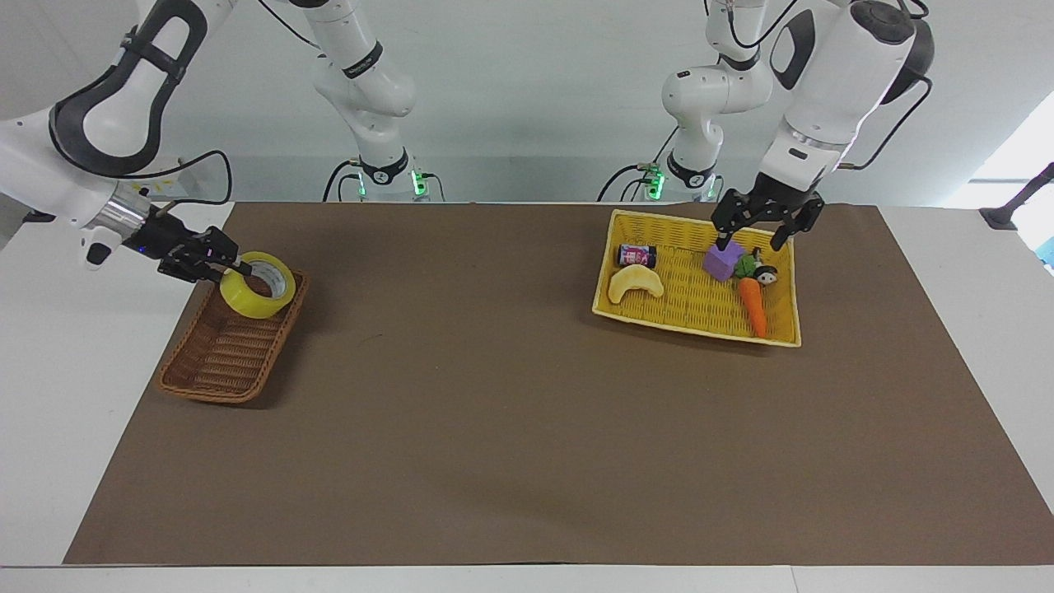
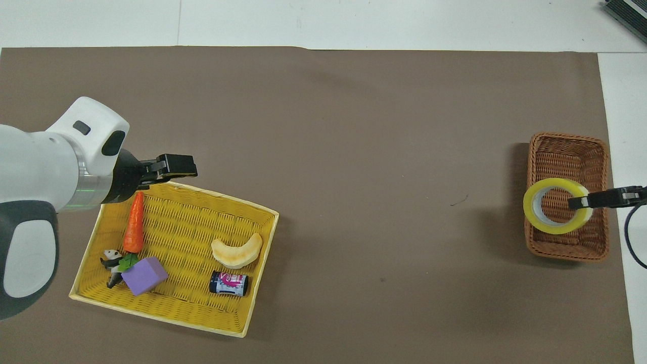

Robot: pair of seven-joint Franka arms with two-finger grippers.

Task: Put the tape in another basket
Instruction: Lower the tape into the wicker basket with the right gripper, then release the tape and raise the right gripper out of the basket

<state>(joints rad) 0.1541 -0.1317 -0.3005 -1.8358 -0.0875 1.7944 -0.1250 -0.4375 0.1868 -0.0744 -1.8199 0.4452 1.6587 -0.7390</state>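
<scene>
The right pincer (image 1: 233, 268) is gripping the tape (image 1: 257, 284) by its wall, holding it over the middle of the basket (image 1: 216, 362), hole facing up, so release needs only a drop. The left pincer (image 1: 762, 224), fingers apart, is waiting above the yellow basket (image 1: 693, 329).

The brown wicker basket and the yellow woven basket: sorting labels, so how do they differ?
The brown wicker basket is smaller and darker than the yellow woven basket. It lies bare under the held tape roll; the yellow one holds several toys. Both are rectangular, woven, on the brown mat.
</scene>
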